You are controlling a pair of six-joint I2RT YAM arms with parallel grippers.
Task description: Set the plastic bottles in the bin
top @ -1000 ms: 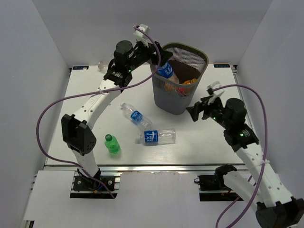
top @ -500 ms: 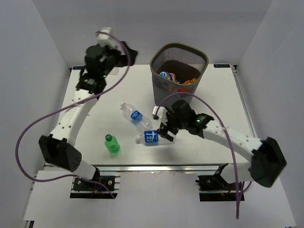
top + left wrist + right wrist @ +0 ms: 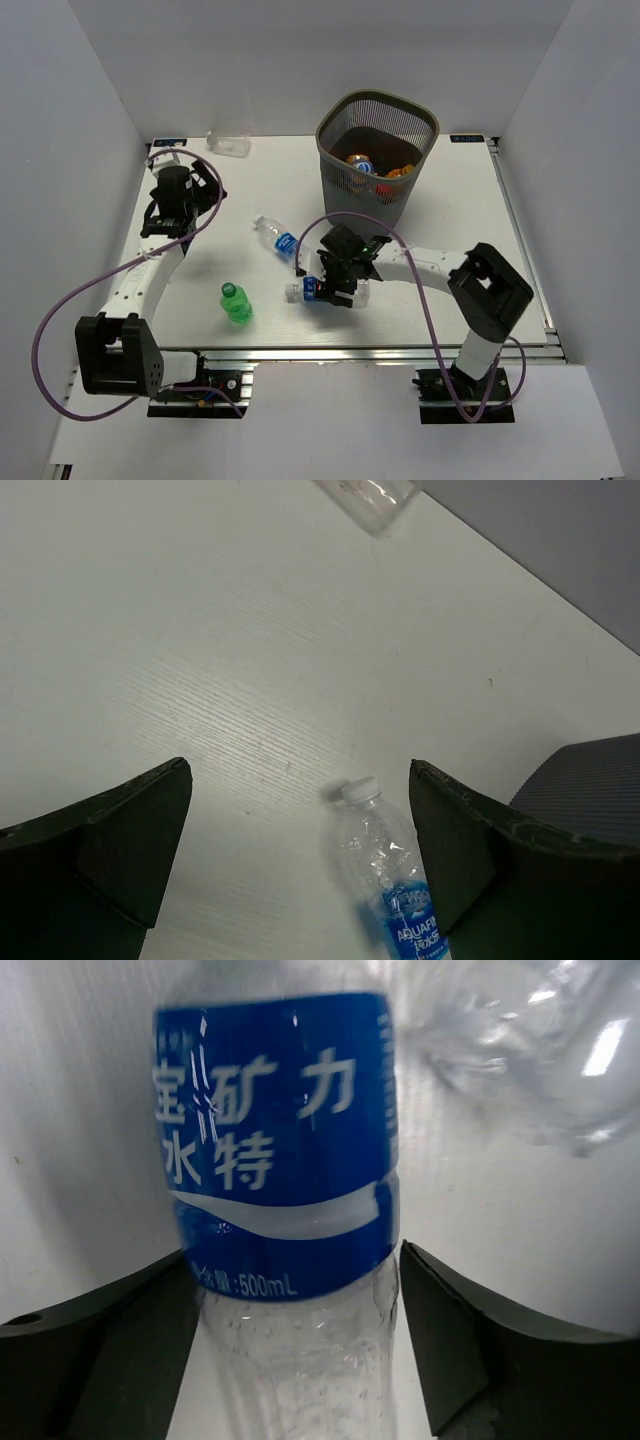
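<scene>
Looking down from above, we've got the right gripper parked low over a blue-label bottle that's lying on its side on the table, toward the near edge and out in front of the bin. From the right wrist view its jaws are spread wide with one finger on each side of that bottle, just beside the label, and the bottle is flat on the table.

The left gripper is over on the far left part of the table, well apart from the bin, jaws wide with nothing between them. Its camera looks out at a second blue-label bottle, white cap pointing toward the far left, which lies between the left arm and the bin.

The other bottles:
- a green bottle standing upright near the front edge, left of the right gripper
- a plain clear bottle lying at the far edge, left of the bin
- a few bottles already in the bin, with orange showing through the rim

The bin sits at the back of the table, a bit right of centre.
</scene>
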